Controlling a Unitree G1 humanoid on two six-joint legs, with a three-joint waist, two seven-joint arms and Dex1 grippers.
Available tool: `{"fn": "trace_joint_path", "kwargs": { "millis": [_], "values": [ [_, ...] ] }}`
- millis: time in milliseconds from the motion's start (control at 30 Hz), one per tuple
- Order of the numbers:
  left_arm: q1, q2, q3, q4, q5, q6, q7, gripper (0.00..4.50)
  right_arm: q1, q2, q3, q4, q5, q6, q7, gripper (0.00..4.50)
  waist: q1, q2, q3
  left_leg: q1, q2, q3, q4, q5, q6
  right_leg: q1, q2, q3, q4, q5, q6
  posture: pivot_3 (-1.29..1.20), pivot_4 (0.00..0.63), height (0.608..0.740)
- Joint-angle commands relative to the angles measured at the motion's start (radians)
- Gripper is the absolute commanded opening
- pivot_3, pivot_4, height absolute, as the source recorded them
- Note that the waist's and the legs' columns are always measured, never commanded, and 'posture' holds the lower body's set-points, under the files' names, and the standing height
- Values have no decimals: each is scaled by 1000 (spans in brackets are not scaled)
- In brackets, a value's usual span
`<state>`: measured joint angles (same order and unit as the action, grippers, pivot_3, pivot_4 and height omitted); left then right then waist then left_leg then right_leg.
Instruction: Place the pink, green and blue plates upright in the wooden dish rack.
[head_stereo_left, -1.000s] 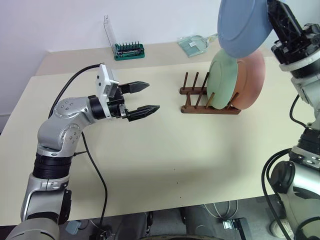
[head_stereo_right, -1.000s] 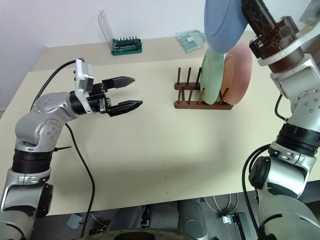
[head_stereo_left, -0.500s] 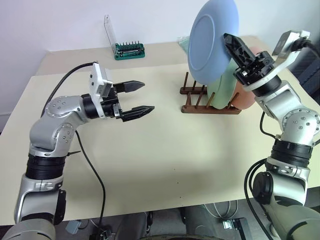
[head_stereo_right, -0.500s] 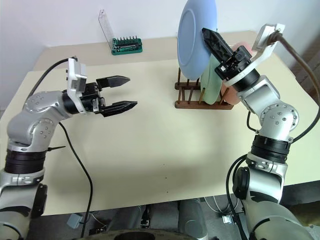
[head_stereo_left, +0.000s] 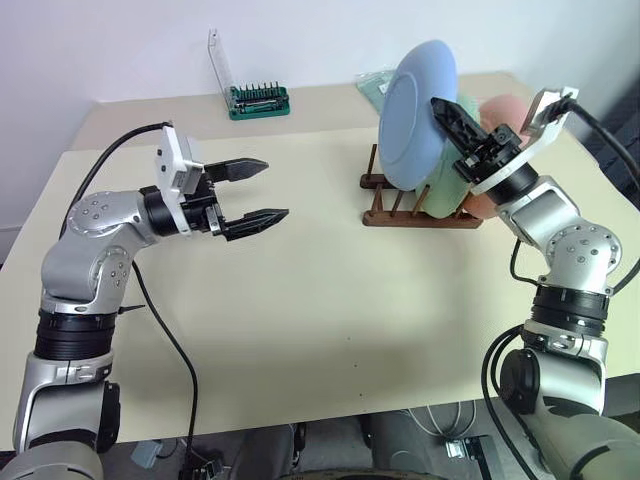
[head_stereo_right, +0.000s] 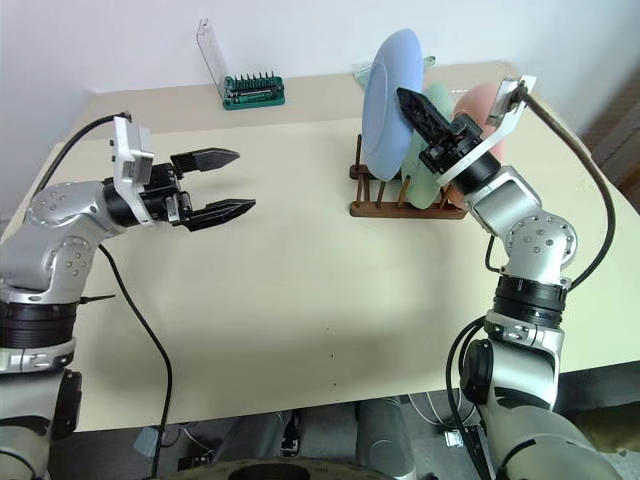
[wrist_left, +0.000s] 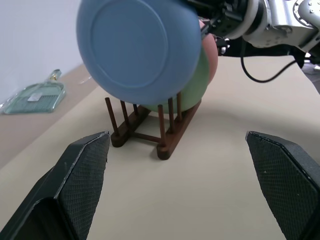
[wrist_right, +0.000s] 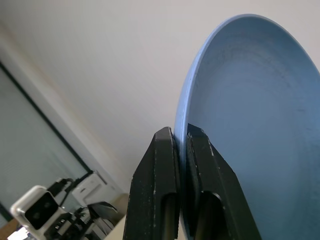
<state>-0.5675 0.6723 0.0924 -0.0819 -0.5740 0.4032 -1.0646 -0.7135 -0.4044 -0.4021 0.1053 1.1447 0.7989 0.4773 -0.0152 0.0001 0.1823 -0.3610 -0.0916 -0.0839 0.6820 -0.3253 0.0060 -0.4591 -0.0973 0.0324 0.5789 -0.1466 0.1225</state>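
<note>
My right gripper (head_stereo_left: 445, 112) is shut on the rim of the blue plate (head_stereo_left: 415, 110). The plate is held nearly upright over the left half of the wooden dish rack (head_stereo_left: 400, 212), its lower rim down by the peg tops. I cannot tell whether it touches the rack. In the right wrist view both fingers (wrist_right: 160, 165) pinch the blue rim (wrist_right: 260, 125). The green plate (head_stereo_left: 445, 192) and the pink plate (head_stereo_left: 500, 107) stand upright in the rack behind it. My left gripper (head_stereo_left: 272, 188) hovers open and empty over the table, left of the rack and pointing at it (wrist_left: 150, 135).
A green bit holder with a clear lid (head_stereo_left: 258, 100) stands at the back of the table. A clear flat item (head_stereo_left: 375, 88) lies behind the rack. Bare table top (head_stereo_left: 330, 300) stretches between my left gripper and the rack and toward the front edge.
My right arm has brought the blue plate down from high at the right to just over the rack, in front of the green plate. The left gripper drifted slightly left, still open.
</note>
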Motion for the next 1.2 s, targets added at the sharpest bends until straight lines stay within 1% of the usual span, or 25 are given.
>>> {"fn": "trace_joint_path", "kwargs": {
  "millis": [33, 200, 233, 300, 367, 433, 467, 500, 667, 800, 900, 967, 1033, 1067, 1200],
  "values": [
    [-16, 3, 18, -15, 8, -22, 8, 4500, 1, 8, 3, -29, -5, -7, 15, 40, 0, 0, 0, 0, 0, 0, 0, 0, 0, 0, 0, 0, 0, 0, 0, 0, 150, 740],
    [-22, -2, 21, -18, 3, -16, 14, 4500, 9, 13, 3, -19, 4, 10, 36, 40, -1, 0, 0, 0, 0, 0, 0, 0, 0, 0, 0, 0, 0, 0, 0, 0, 150, 740],
    [-22, -3, 21, -14, 6, -18, 15, 4500, 8, 14, 0, -19, 10, 12, 41, 714, -1, 0, 0, 0, 0, 0, 0, 0, 0, 0, 0, 0, 0, 0, 0, 0, 150, 740],
    [-21, -4, 21, -6, 16, -29, 18, 4500, 8, 12, 3, -29, 13, 18, 55, 1464, -1, 0, 0, 0, 0, 0, 0, 0, 0, 0, 0, 0, 0, 0, 0, 0, 150, 740],
    [-21, -6, 21, -6, 18, -30, 20, 4500, 3, 13, 0, -36, 12, 19, 54, 2507, -1, 0, 0, 0, 0, 0, 0, 0, 0, 0, 0, 0, 0, 0, 0, 0, 150, 740],
    [-21, -7, 22, -9, 16, -28, 22, 4500, -1, 9, 4, -37, 8, 23, 63, 3442, -1, 0, 0, 0, 0, 0, 0, 0, 0, 0, 0, 0, 0, 0, 0, 0, 150, 740],
    [-22, -9, 22, -9, 17, -29, 24, 4500, -2, 8, 5, -42, 4, 19, 67, 4023, -1, 0, 0, 0, 0, 0, 0, 0, 0, 0, 0, 0, 0, 0, 0, 0, 150, 740],
    [-23, -10, 22, -9, 16, -29, 26, 4500, -3, 6, 7, -46, -1, 14, 74, 4441, -1, 0, 0, 0, 0, 0, 0, 0, 0, 0, 0, 0, 0, 0, 0, 0, 150, 740],
    [-28, -15, 20, -9, 15, -27, 30, 4500, -28, -10, -6, -109, -45, -79, 116, 4441, 0, 0, 0, 0, 0, 0, 0, 0, 0, 0, 0, 0, 0, 0, 0, 0, 150, 740],
    [-32, -20, 18, -4, 18, -31, 26, 4500, -70, -34, -48, -153, -4, -116, 135, 4441, -1, 0, 0, 0, 0, 0, 0, 0, 0, -1, 0, 0, 0, 0, 0, 0, 150, 740],
    [-38, -26, 16, 0, 20, -32, 27, 4500, -73, -82, -43, -172, -25, -120, 157, 4441, 1, 0, 0, -1, 0, 0, 0, 0, 0, 0, 0, 0, 0, 0, 0, 0, 150, 740],
    [-40, -30, 16, -1, 18, -31, 28, 4500, -58, -136, -51, -164, -32, -110, 191, 4441, 2, 0, 0, 0, 0, 0, 0, 0, 0, 0, 0, 0, 0, 0, 0, 0, 150, 740],
    [-35, -33, 15, -13, 3, -16, 24, 4500, 2, -224, -63, -151, -49, -88, 261, 3933, 7, 0, 0, -1, 0, 0, 0, 0, 0, 0, 0, 0, -1, 0, 0, 0, 150, 740],
    [-33, -34, 15, -19, -2, -11, 23, 4500, 24, -250, -65, -149, -54, -87, 285, 3627, 8, 0, 0, -1, 0, 0, 0, 0, 0, 0, 0, 0, -1, 0, 0, 0, 150, 740],
    [-27, -44, 18, -12, -3, -7, 29, 4500, 206, -426, -111, -180, -75, -46, 424, 1603, 7, 0, 0, -2, 0, 0, 0, -1, 1, 0, 0, -1, -1, 0, 0, 0, 150, 740]
  ]
}}
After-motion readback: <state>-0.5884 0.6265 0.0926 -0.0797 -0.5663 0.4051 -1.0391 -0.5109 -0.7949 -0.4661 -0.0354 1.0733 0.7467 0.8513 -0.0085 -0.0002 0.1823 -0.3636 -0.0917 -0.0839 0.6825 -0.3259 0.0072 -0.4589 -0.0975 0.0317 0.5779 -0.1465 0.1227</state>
